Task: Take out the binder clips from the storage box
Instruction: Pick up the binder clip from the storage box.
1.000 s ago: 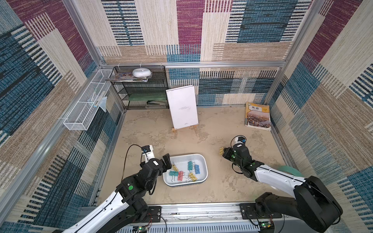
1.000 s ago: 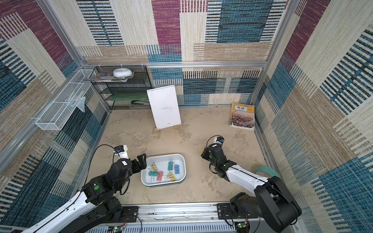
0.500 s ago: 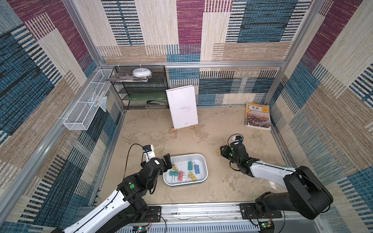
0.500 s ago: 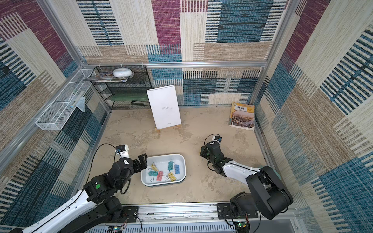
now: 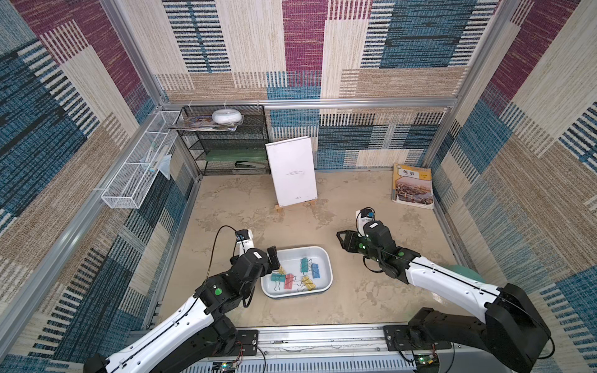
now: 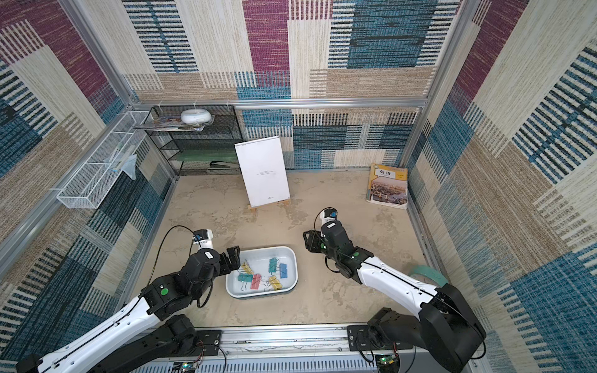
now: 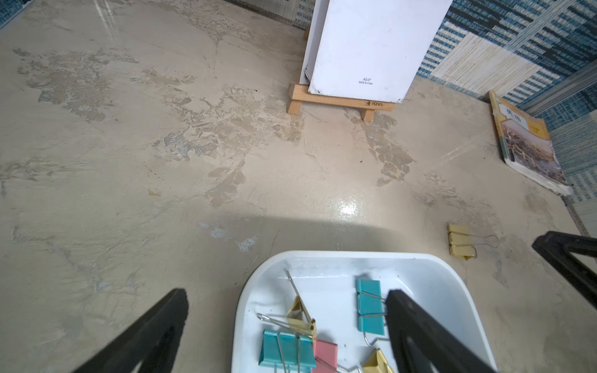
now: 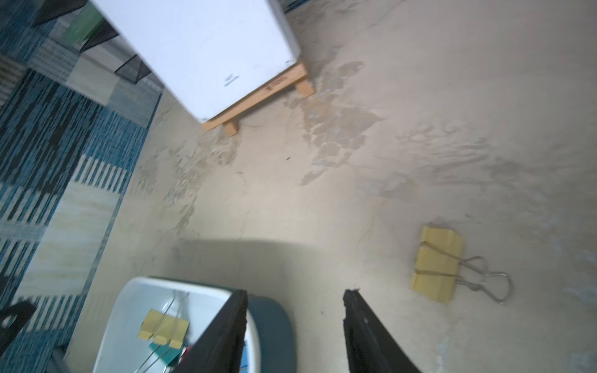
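Left gripper hangs wide open over one end of the storage box — about six binder clips lie inside. Right gripper, jaws apart and empty, hovers near a yellow clip lying on the table — seemingly not touching it

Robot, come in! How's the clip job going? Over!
Left gripper open, over the storage box rim. Right gripper open, empty. One yellow clip out on the table; six binder clips in the box. Nothing blocking.
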Controlling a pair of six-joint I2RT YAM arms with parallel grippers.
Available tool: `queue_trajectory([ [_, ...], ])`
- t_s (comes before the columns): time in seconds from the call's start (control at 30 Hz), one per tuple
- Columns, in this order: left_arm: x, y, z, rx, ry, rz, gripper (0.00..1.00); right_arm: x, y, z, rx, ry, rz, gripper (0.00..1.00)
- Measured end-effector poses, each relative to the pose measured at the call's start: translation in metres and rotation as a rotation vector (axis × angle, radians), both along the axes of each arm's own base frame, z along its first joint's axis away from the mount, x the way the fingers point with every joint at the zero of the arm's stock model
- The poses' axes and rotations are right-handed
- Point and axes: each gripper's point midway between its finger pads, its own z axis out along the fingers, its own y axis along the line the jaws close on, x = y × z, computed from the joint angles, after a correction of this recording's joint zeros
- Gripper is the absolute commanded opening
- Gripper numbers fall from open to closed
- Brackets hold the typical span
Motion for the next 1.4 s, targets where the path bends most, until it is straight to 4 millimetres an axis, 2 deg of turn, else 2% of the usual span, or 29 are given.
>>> queue_trajectory([
  [0.07, 0.001, -0.002, 0.001, -0.003, -0.002, -0.003, 0.99, -0.01, 0.02, 0.008, -0.013, -0.014, 0.069, 0.49],
  [0.13, -0.001, -0.003, 0.002, -0.007, -0.005, -0.01, 0.99, -0.019, 0.04, 0.006, -0.035, -0.002, 0.137, 0.47],
  [0.37, -0.013, -0.001, 0.01, -0.043, -0.019, -0.026, 0.99, -0.036, 0.088, -0.033, -0.122, 0.107, 0.285, 0.42],
  [0.53, -0.025, 0.0, 0.008, -0.068, -0.013, -0.042, 0.99, -0.043, 0.109, -0.055, -0.163, 0.167, 0.347, 0.4],
  [0.67, -0.034, -0.005, 0.001, -0.093, 0.022, -0.082, 0.99, -0.047, 0.113, -0.065, -0.184, 0.201, 0.366, 0.39],
  [0.87, -0.041, -0.015, -0.001, -0.125, 0.045, -0.138, 0.99, -0.05, 0.108, -0.071, -0.212, 0.223, 0.36, 0.38],
  [1.0, -0.045, -0.015, -0.005, -0.124, 0.059, -0.142, 0.99, -0.054, 0.104, -0.078, -0.23, 0.242, 0.36, 0.34],
  [1.2, -0.046, -0.013, -0.005, -0.121, 0.061, -0.141, 0.99, -0.055, 0.103, -0.082, -0.235, 0.251, 0.359, 0.23],
  [1.4, -0.048, -0.011, -0.007, -0.113, 0.066, -0.14, 0.99, -0.054, 0.107, -0.084, -0.228, 0.262, 0.366, 0.07],
])
